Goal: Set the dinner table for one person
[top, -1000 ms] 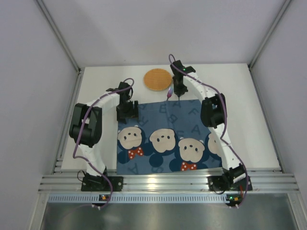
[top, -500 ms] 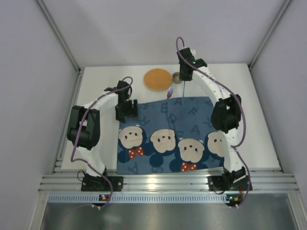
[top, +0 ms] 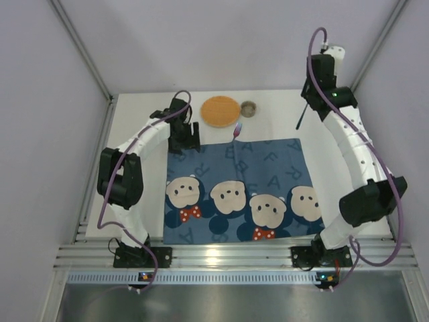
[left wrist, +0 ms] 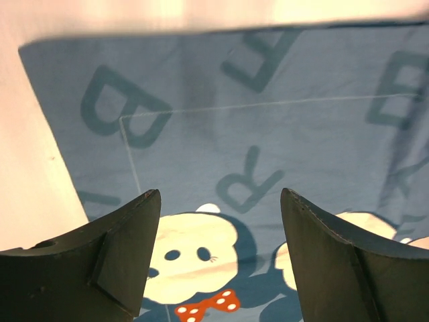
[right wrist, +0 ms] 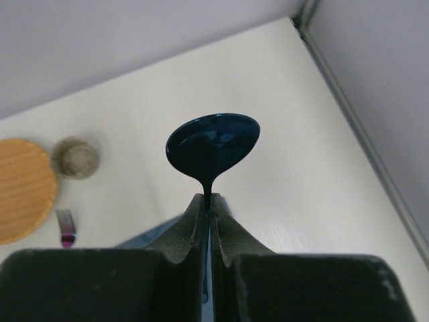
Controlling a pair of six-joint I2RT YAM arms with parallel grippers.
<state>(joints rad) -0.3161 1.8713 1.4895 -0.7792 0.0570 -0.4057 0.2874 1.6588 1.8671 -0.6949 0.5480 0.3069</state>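
While the table lies under everything, mat on its near middle and plate beyond, your right gripper has swung to the far right pinching a spoon, so placing it looks next; your left gripper gapes wide.

The dinner table is a flat, matte white surface. A dark blue placemat printed with cartoon mice and letters lies flat on its near central area. Beyond the placemat's far edge lies a round orange-brown woven plate. A small round grey cup stands just to the plate's right, not touching it. A purple-tinted fork lies at the placemat's far edge; whether the two touch cannot be told.
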